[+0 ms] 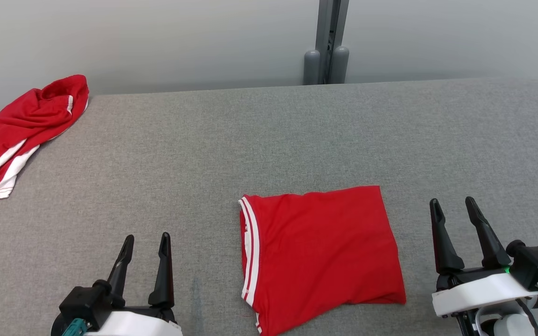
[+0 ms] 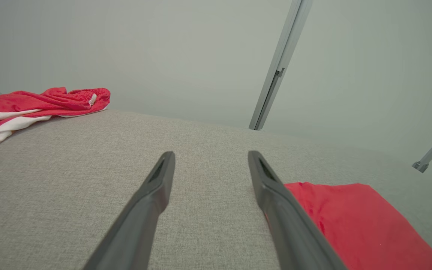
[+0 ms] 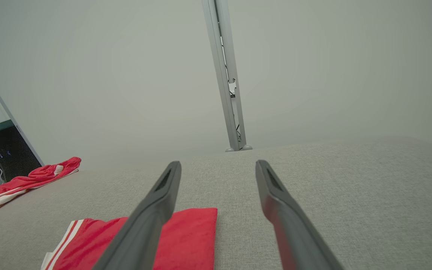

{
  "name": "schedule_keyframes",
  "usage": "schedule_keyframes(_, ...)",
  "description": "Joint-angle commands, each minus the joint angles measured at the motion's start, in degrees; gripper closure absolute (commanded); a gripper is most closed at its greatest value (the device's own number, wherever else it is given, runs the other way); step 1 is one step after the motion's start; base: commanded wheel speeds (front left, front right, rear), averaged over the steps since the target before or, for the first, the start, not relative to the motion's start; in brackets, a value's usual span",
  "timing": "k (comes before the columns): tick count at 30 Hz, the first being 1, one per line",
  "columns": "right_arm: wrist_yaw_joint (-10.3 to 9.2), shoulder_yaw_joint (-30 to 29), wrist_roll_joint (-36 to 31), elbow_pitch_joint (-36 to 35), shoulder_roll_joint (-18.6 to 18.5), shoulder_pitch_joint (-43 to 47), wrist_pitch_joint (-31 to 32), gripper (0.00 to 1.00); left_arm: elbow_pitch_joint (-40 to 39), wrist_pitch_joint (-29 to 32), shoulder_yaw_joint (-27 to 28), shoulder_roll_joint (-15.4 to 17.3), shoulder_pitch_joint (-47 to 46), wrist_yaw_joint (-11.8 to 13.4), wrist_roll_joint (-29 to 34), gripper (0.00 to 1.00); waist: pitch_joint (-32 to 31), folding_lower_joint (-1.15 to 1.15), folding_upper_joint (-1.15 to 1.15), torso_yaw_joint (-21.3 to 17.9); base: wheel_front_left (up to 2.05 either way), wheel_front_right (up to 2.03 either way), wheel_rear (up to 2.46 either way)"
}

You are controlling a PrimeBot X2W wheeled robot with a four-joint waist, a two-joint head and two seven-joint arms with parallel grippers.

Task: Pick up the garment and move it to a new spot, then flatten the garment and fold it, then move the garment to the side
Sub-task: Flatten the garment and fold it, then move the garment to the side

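Observation:
A red garment [image 1: 320,252] with white stripes along its left edge lies folded into a rough rectangle on the grey table, near the front and slightly right of centre. It also appears at the lower right of the left wrist view [image 2: 358,221] and the lower left of the right wrist view [image 3: 186,240]. My left gripper [image 1: 146,245] stands open at the lower left, apart from the garment and holding nothing. At the lower right my right gripper [image 1: 453,207] is open too, just right of the garment, with nothing between its fingers.
A second red and white garment [image 1: 21,130] lies crumpled at the table's far left corner, partly over the edge. The grey fabric table [image 1: 269,140] ends at a pale wall, where a grey metal post [image 1: 327,46] stands behind the back edge.

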Motion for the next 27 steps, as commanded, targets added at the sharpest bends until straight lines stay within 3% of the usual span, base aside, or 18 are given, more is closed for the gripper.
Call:
schedule_keyframes(1,0.01,-0.12,0.35,-0.15,-0.24,0.21,0.0,0.0,0.1,-0.27,0.25,0.09,0.32,-0.33,0.4,0.0,-0.18,0.0,0.0,0.14,0.0,0.0,0.0)
schedule_keyframes(27,0.01,1.3,0.05,1.76,-0.26,1.22,0.0,0.0,1.05,-0.27,0.91,-0.91,2.12,-1.51,1.87,0.0,-2.59,0.0,0.0,0.96,0.0,0.0,0.0)
